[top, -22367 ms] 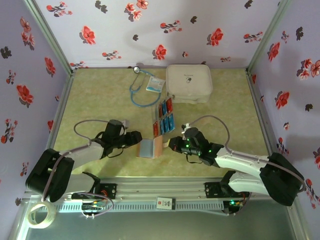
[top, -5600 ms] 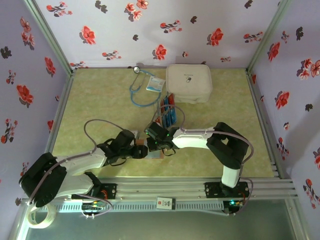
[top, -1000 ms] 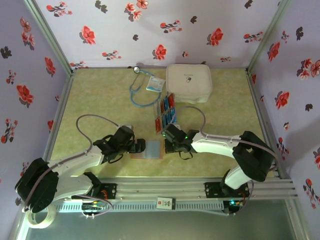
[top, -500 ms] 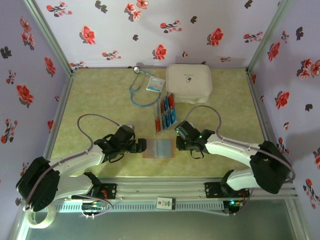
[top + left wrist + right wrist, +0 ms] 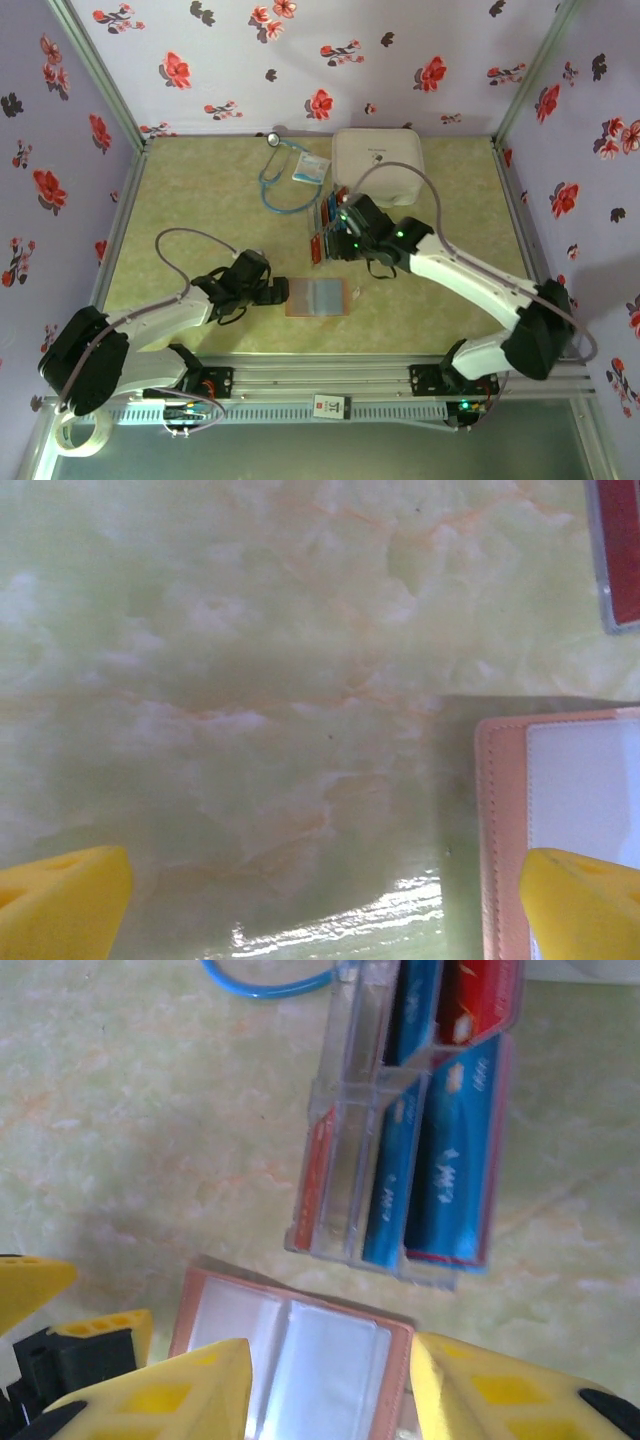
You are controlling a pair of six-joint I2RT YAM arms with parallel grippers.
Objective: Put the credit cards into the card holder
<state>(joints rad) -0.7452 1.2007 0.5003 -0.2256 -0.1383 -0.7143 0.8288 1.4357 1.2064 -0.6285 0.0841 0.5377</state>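
Observation:
The card holder [image 5: 318,297] lies opened flat, tan-pink with clear sleeves [image 5: 300,1355], its left edge [image 5: 500,820] in the left wrist view. Blue and red-orange credit cards [image 5: 332,222] stand in a clear plastic tray [image 5: 345,1175] just behind it, the blue cards [image 5: 450,1160] on its right side. My left gripper [image 5: 277,292] is open at the holder's left edge, one yellow fingertip [image 5: 585,905] over that edge, nothing gripped. My right gripper [image 5: 338,240] hovers open above the tray's near end, and past its fingers [image 5: 160,1390] the holder shows below.
A large white case [image 5: 378,165] sits at the back, with a blue stethoscope [image 5: 285,178] and a white-and-blue packet [image 5: 311,168] to its left. Floral walls close in the table on three sides. A tape roll [image 5: 80,430] lies off the near left corner.
My right gripper has left the holder's right edge and risen back over the card tray. The holder now lies open flat. The left gripper has barely moved.

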